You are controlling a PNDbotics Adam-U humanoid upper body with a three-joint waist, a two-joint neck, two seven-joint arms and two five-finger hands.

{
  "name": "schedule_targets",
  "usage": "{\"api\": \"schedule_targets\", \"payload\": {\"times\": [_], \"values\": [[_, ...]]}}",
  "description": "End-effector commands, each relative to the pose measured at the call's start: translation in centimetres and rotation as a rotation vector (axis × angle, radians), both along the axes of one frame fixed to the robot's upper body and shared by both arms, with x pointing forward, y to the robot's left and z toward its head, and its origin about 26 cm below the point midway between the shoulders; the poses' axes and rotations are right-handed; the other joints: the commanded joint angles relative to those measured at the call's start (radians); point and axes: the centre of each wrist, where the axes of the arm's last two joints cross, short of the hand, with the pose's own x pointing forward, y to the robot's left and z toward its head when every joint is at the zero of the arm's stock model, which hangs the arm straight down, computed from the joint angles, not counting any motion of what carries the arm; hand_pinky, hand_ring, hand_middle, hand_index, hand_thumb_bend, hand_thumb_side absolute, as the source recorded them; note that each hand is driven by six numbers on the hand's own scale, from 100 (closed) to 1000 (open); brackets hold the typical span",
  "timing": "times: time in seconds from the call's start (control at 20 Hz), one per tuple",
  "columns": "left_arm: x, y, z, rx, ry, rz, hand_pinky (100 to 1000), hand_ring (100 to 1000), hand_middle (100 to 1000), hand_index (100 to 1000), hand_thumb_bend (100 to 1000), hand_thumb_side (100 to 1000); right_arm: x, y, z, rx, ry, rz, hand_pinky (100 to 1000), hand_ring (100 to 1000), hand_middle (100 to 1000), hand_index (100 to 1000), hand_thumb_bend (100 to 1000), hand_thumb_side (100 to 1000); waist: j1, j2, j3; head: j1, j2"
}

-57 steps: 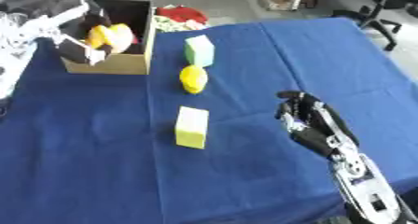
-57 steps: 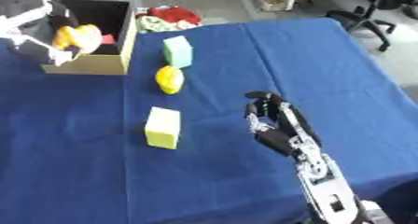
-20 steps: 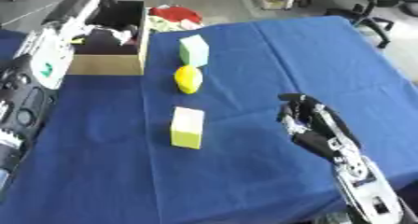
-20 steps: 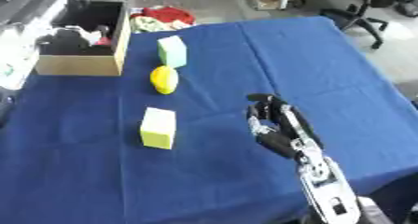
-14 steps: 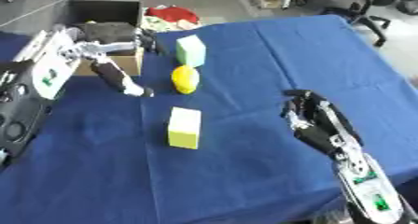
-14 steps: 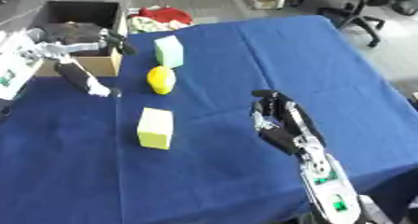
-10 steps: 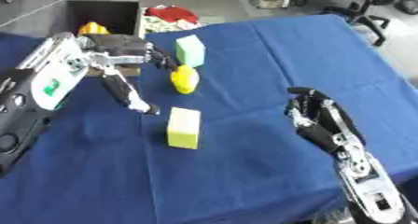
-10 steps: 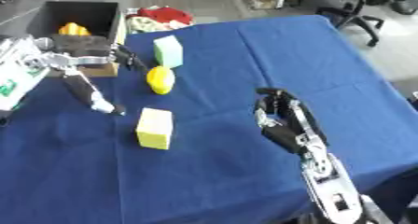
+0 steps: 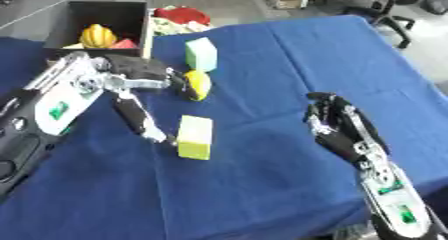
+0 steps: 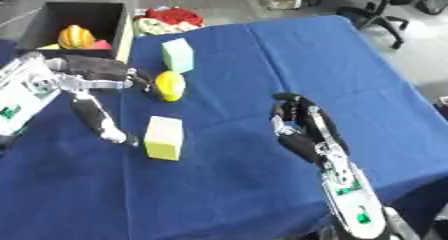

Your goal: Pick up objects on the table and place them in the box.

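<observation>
My left hand hangs open over the blue cloth, its fingers spread. The upper fingers reach to the left side of a yellow lemon-shaped fruit. A lower finger points down to the left edge of a yellow block. A pale green block stands just behind the fruit. The dark box at the far left holds an orange-yellow fruit and something red. My right hand is at the right, open with relaxed fingers and holding nothing.
A red and white bundle lies to the right of the box, off the table. Office chairs stand beyond the far right corner. The blue cloth stretches bare toward the near edge.
My left arm has come out of the box and swung down and right to the yellow fruit and yellow block. The orange fruit now lies in the box. The right hand barely moved.
</observation>
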Motion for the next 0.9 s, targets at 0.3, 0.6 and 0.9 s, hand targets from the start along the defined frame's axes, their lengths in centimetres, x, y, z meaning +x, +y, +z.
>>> {"api": "schedule_targets", "payload": {"times": [0.3, 0.6, 0.9], "values": [[-0.7, -1.3, -0.2, 0.155, -0.055, -0.098, 844, 805, 831, 930, 576, 487, 0.2, -0.1, 1.0, -0.012, -0.034, 0.01, 691, 560, 501, 766, 100, 260, 0.008, -0.001, -0.001, -0.007, 0.004], [-0.7, -1.9, -1.9, 0.131, -0.092, -0.04, 830, 795, 820, 920, 585, 465, 0.3, 0.0, 1.1, -0.01, -0.034, 0.015, 690, 560, 501, 766, 100, 260, 0.006, 0.0, -0.003, -0.008, 0.004], [-0.3, -1.8, -3.8, 0.139, -0.126, 0.005, 776, 736, 760, 887, 535, 400, 0.3, 0.1, 1.0, -0.009, -0.032, 0.016, 690, 559, 501, 766, 100, 259, 0.006, 0.002, -0.004, -0.008, 0.004]]}}
